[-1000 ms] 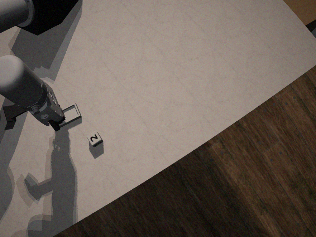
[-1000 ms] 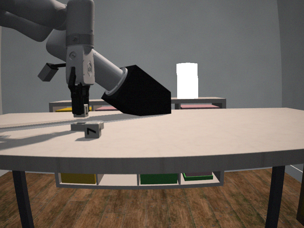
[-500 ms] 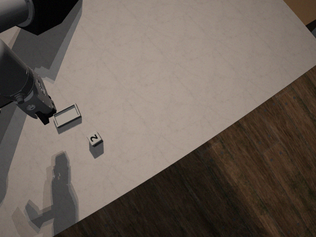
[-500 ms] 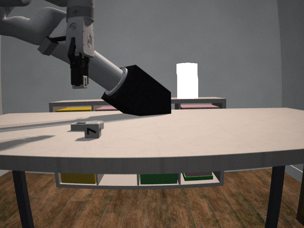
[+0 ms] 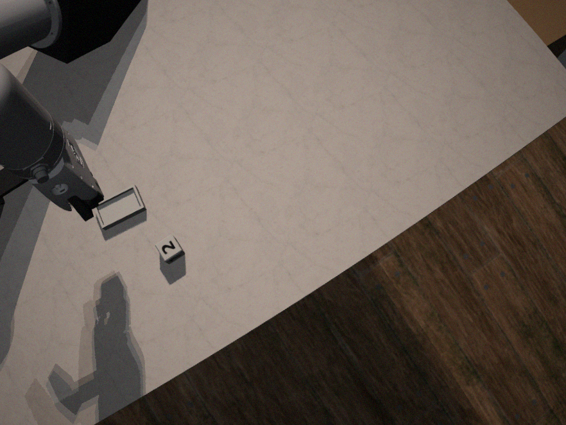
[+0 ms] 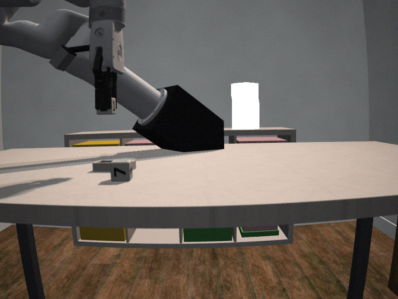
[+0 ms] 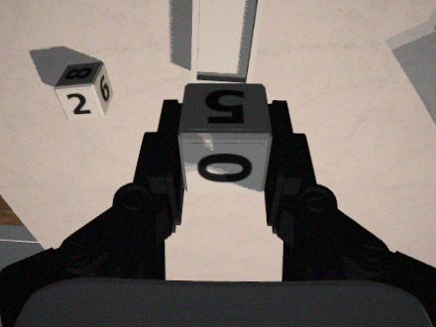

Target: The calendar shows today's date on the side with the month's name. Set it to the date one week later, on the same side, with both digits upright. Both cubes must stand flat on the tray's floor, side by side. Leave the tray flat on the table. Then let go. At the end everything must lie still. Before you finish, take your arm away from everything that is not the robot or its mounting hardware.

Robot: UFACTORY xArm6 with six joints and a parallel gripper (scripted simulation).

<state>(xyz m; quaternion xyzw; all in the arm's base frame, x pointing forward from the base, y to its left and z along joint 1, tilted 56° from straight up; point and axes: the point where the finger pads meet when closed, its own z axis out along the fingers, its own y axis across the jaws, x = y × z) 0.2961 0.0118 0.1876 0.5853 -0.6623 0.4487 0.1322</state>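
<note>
The hand [image 5: 91,209] [image 6: 106,107] [image 7: 224,127], seen from above, is at one end of the tray [image 5: 122,209] [image 6: 101,166] [image 7: 252,37]; the loose cube [image 5: 169,248] [image 6: 121,171] [image 7: 81,94] sits apart, 2 up. The exterior view puts the hand well above the tabletop [image 5: 297,137] [image 6: 256,173] [image 7: 347,124], the loose cube showing 7. In the wrist view it grips the held cube [image 6: 107,112] [image 7: 225,161], 5 and 0 visible; lowering it off-line could catch the tray's rim and tilt it, and a wrong turn could leave a digit sideways.

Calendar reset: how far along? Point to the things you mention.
Tray [image 5: 142,201] [image 6: 100,166] [image 7: 252,40] lies flat on the table, but no cube is in it. Gripper [image 5: 81,214] [image 6: 106,107] [image 7: 224,127] holds the 0/5 cube [image 6: 106,112] [image 7: 225,111] aloft. The 2-up cube [image 5: 169,248] [image 6: 121,170] [image 7: 81,101] sits outside. Left: seat both, digits upright, release, withdraw.
</note>
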